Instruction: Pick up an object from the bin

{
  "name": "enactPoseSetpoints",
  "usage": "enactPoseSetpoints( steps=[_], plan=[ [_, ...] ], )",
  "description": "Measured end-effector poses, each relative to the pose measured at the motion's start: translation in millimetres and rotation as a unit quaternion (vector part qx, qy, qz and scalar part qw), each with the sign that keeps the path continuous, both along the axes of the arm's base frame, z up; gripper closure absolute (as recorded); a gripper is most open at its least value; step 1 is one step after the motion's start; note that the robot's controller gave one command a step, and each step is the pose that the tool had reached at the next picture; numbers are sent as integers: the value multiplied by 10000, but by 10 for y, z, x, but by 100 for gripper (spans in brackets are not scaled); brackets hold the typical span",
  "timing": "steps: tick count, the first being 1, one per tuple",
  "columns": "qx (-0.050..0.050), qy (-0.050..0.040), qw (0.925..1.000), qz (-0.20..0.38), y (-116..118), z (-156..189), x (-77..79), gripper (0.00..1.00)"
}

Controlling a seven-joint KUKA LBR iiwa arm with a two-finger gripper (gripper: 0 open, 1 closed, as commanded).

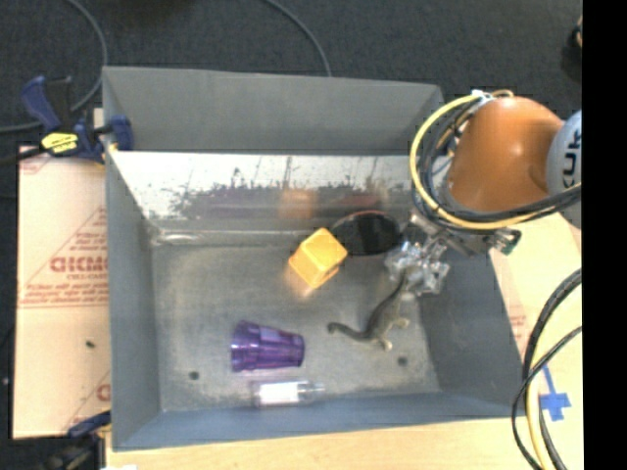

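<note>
We log the gripper atop a grey toy lizard by the bin's right wall, presumably aligning a grasp; whether it is open or closed we cannot tell.

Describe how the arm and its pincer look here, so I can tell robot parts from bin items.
The wrist wears a rounded, glossy orange cover. Yellow and black cables loop around its rim. Beside it, a pale arm link carries dark lettering. Below the cover, the pincer is a small, silver-grey metal assembly with angular parts.
</note>
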State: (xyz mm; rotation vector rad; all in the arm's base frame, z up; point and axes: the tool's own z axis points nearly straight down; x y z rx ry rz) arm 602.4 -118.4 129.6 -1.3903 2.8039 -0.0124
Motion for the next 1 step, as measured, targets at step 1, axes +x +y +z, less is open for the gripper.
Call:
enactPoseSetpoints(
  steps=[1],
  plan=[
    [0, -10, 10000, -4, -1, 21, 4, 100]
  ],
)
